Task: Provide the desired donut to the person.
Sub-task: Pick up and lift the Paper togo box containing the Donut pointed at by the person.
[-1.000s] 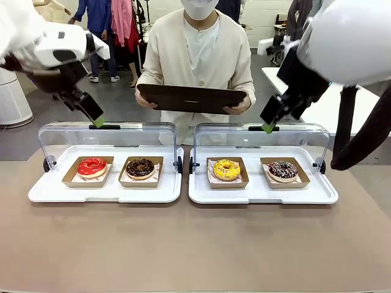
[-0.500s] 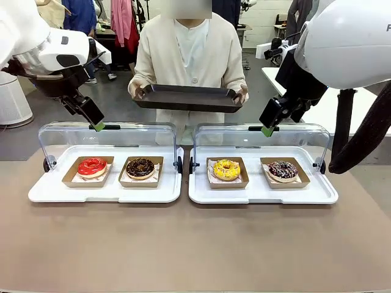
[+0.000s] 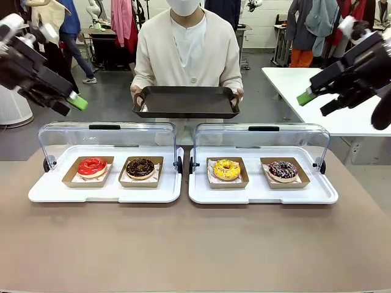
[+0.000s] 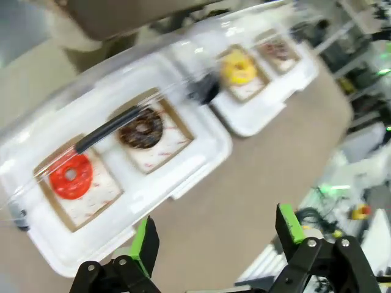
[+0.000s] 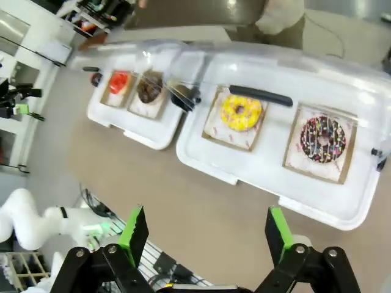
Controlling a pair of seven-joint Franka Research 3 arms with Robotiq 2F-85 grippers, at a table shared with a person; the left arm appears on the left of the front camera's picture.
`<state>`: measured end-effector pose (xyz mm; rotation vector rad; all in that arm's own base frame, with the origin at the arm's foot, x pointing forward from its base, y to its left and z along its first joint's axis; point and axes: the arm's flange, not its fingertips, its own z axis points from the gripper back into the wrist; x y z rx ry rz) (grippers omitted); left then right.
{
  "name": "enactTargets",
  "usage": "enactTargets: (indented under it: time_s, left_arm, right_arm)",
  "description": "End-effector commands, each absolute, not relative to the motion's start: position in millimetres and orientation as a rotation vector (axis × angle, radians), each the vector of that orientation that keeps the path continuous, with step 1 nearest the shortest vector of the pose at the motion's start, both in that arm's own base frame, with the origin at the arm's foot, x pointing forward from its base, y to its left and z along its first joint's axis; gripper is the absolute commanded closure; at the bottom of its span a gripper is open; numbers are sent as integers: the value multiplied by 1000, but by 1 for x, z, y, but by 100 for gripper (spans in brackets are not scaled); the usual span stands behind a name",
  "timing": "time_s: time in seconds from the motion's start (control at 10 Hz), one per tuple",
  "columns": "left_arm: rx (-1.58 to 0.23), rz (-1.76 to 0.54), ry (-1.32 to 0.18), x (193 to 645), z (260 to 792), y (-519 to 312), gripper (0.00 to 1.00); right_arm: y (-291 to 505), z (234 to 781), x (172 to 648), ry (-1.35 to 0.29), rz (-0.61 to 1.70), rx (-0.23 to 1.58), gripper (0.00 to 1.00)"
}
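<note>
Four donuts lie in two white cases on our table: the red donut and chocolate donut in the left case, the yellow donut and sprinkled donut in the right case. Across from us the person holds a dark tray. Our left gripper and right gripper hang raised at either side, jaws apart, holding nothing.
</note>
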<state>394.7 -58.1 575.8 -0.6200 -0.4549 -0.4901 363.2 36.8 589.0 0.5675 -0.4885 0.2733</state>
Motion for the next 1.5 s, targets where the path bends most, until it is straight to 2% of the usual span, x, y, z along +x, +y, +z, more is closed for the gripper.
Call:
enactTargets:
  time_s: [0.0,0.3,0.6,0.7,0.8,1.2,1.3,1.4]
  left_arm:
    - [-700,-697,-456,384,601,-54,0]
    - [-892,-1040,-547,378,623,3,0]
    - [-900,-1233,-608,375,615,44,0]
    - [-862,-1257,-585,372,611,38,0]
    - [-869,-1169,-608,362,618,39,0]
    - [-859,-1193,-598,365,613,42,0]
    - [-893,-1291,-599,368,603,55,0]
    - [-848,-1340,-608,367,599,64,0]
  right_arm:
    - [44,599,351,-515,488,572,0]
    - [-5,616,339,-556,766,807,0]
    - [-58,618,332,-680,907,991,0]
    - [-58,617,333,-698,811,935,0]
    - [-48,621,322,-695,882,899,0]
    - [-54,618,322,-686,862,907,0]
    - [-62,606,327,-682,974,883,0]
    - [-70,598,328,-656,1078,856,0]
